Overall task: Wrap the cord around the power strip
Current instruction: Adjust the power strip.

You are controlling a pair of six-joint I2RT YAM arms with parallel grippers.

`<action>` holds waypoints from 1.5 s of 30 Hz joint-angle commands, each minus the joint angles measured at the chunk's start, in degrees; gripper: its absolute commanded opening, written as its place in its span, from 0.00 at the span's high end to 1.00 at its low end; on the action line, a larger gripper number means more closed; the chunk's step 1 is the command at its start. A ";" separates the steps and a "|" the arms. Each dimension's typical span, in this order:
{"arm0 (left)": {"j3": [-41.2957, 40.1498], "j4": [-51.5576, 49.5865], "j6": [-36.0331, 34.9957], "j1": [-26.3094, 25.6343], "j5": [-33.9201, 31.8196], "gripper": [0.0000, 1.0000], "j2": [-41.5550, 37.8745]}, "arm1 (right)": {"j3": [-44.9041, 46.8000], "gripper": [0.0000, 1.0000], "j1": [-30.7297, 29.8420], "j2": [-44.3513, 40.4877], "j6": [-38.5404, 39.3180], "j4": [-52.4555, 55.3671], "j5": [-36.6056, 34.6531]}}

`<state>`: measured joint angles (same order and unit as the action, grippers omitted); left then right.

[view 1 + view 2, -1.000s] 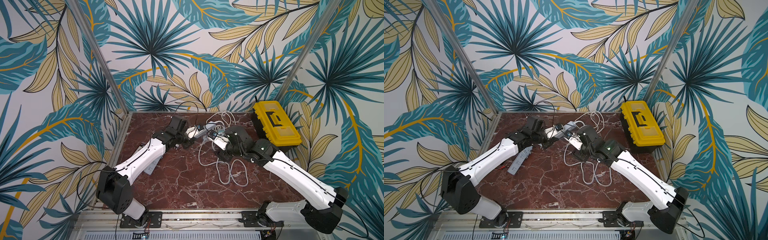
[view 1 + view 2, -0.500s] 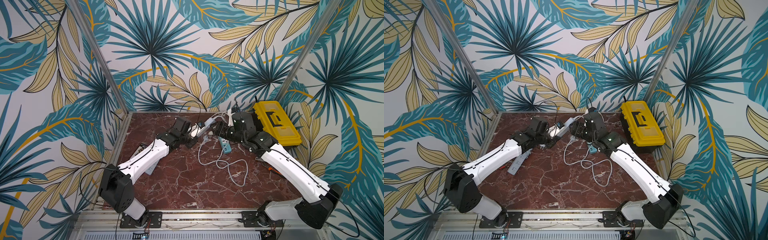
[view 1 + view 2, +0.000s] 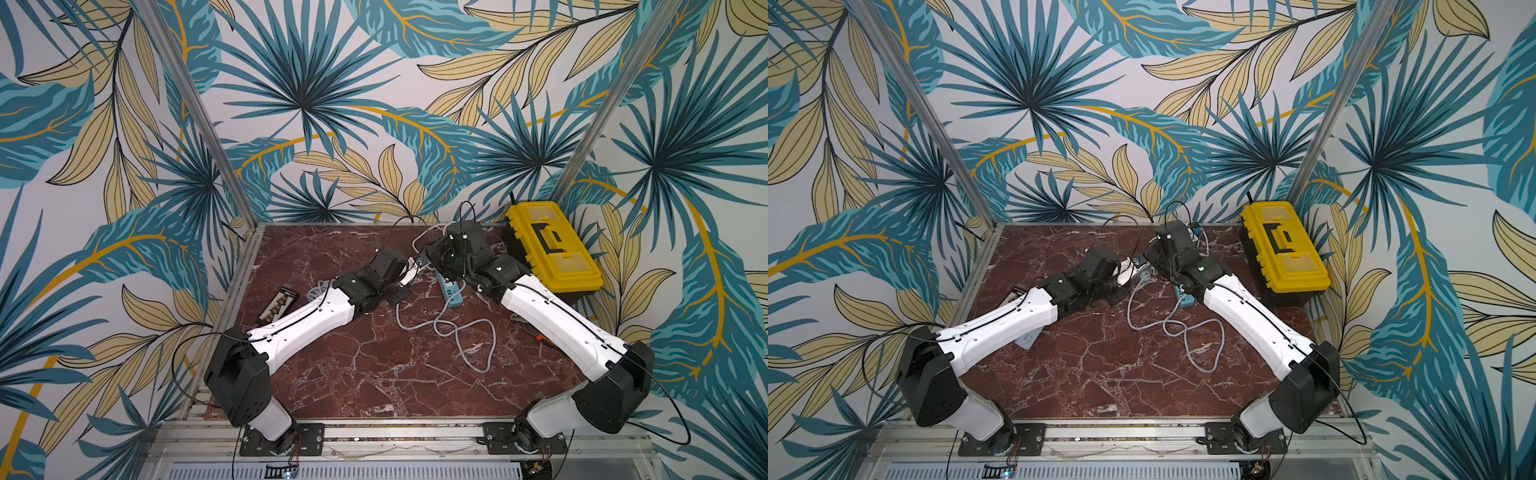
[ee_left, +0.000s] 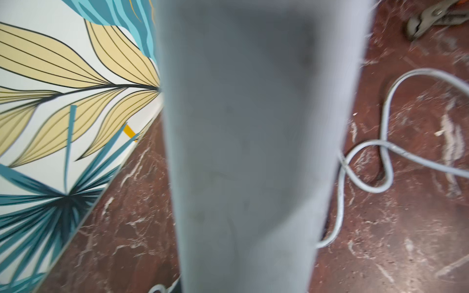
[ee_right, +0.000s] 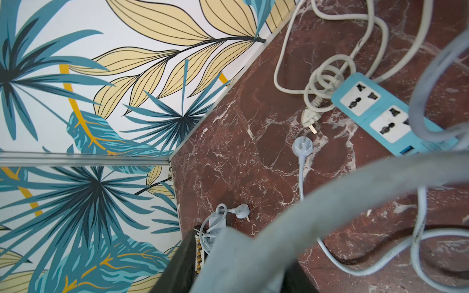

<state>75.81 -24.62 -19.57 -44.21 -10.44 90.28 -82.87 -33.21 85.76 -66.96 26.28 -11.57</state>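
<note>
Now power strip [image 3: 452, 291] juts from clamped L gripper [image 3: 412, 268]; R gripper [image 3: 432, 261] state unclear.

Both top views look down over the whole table [image 3: 374, 374]; wrist cameras hover close above.

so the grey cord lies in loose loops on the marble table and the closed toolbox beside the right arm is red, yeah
Not quite: the toolbox is yellow, not red, as both top views show. The grey cord does lie in loose loops on the marble table.
</note>
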 commanded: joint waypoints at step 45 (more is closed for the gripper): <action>-1.72 16.98 49.42 17.66 66.57 0.99 -7.14 | 19.69 0.25 8.51 -15.42 33.28 -42.92 38.69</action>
<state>71.53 -7.62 27.75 -28.21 62.78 82.96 -64.93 -24.45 73.34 -38.22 -21.91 30.92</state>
